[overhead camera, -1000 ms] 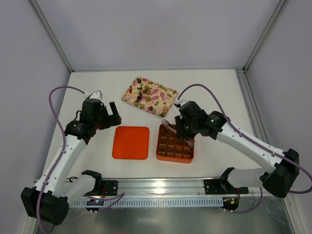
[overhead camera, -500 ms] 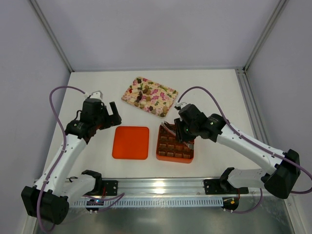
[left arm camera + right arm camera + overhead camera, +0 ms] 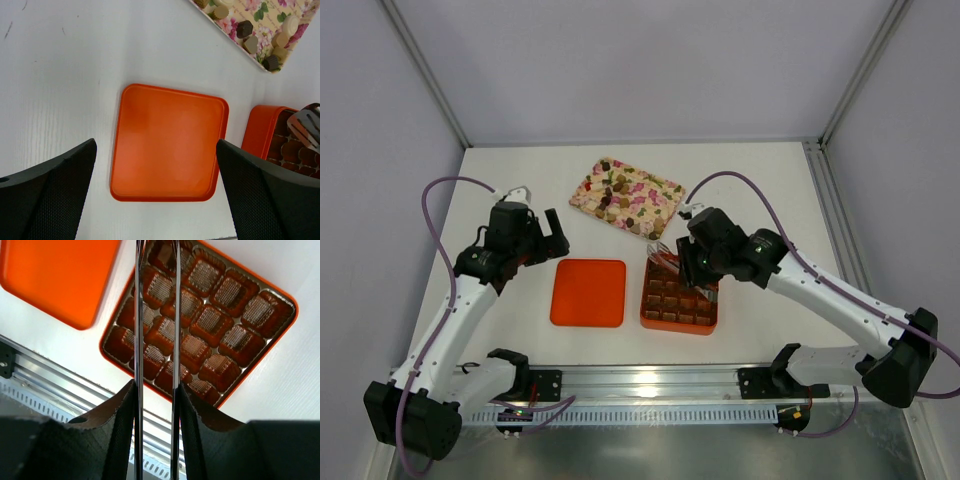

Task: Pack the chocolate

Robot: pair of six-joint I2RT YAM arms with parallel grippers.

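Chocolate (image 3: pixel 617 192) mostly on tray (image 3: pixel 665 190) at far side of bench (image 3: pixel 520 170): dark, mid-brown and tan lumps, many of them, scattered over the floral pattern. Progress judged early, no further. Box (image 3: pixel 678 325) open near front edge, right of lid (image 3: pixel 588 292), just beside it and not touching. From the right wrist: brown cells in a square grid, most showing ribbed floors, so read as empty cups rather than filled ones. No certainty there, with liner and chocolate alike in colour. Darker cells toward the far-left corner, possibly holding lumps; too dim to settle. Right end effector (image 3: pixel 667 256) low over that far-left corner, thin blades parallel with a gap between. Tips cut off at the top of the wrist view, but the blades are opening, not clenched on a lump. Left end effector (image 3: pixel 554 231) released, spread wide with nothing between, hanging above the bench just beyond the lid's far-left corner and looking down on it. Left to do, on this reading: carrying over nearly all of the tray's load, one lump to a cell, then presumably closing up with the lid, now flat and apart from the box.
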